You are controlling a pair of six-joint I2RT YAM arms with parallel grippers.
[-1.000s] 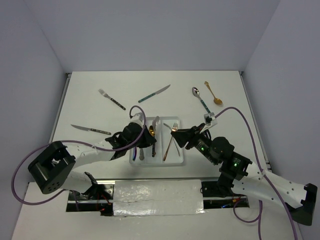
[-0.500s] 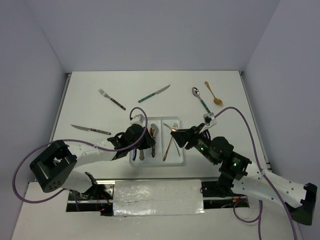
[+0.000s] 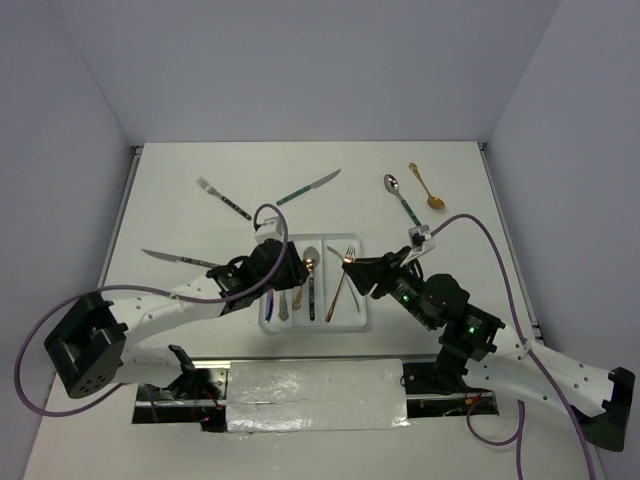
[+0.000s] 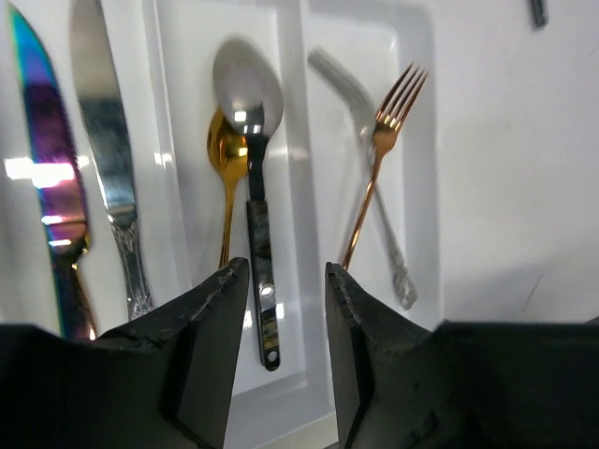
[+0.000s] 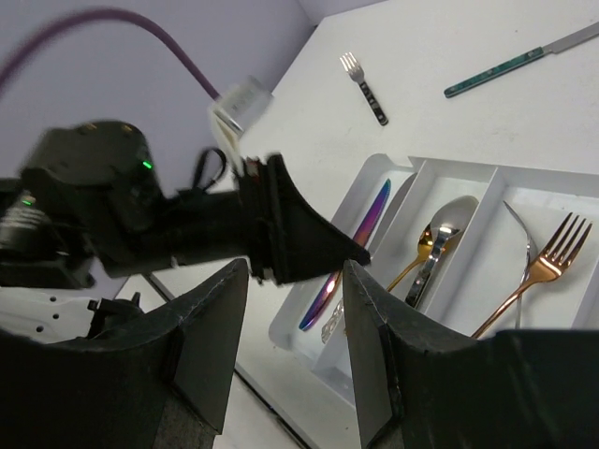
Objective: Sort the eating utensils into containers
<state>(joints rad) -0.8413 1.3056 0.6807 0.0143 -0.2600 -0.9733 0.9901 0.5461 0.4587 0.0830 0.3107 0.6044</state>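
Left claw (image 4: 283,273) hangs released over the tray's (image 3: 355,318) middle slot, where the spoon (image 4: 248,94) lies lengthwise. Nearest stray is the knife (image 3: 180,259), lying crosswise on the counter (image 3: 460,220) to its left. Right claw (image 5: 292,271) is open and empty.

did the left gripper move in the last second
Yes. Against the white tray, the left gripper has shifted only slightly, still over the middle compartment. The spoon it was carrying now lies there uncovered.

Left hand (image 4: 281,281) has opened; spoon (image 4: 248,94) now lies in tray (image 4: 414,234).
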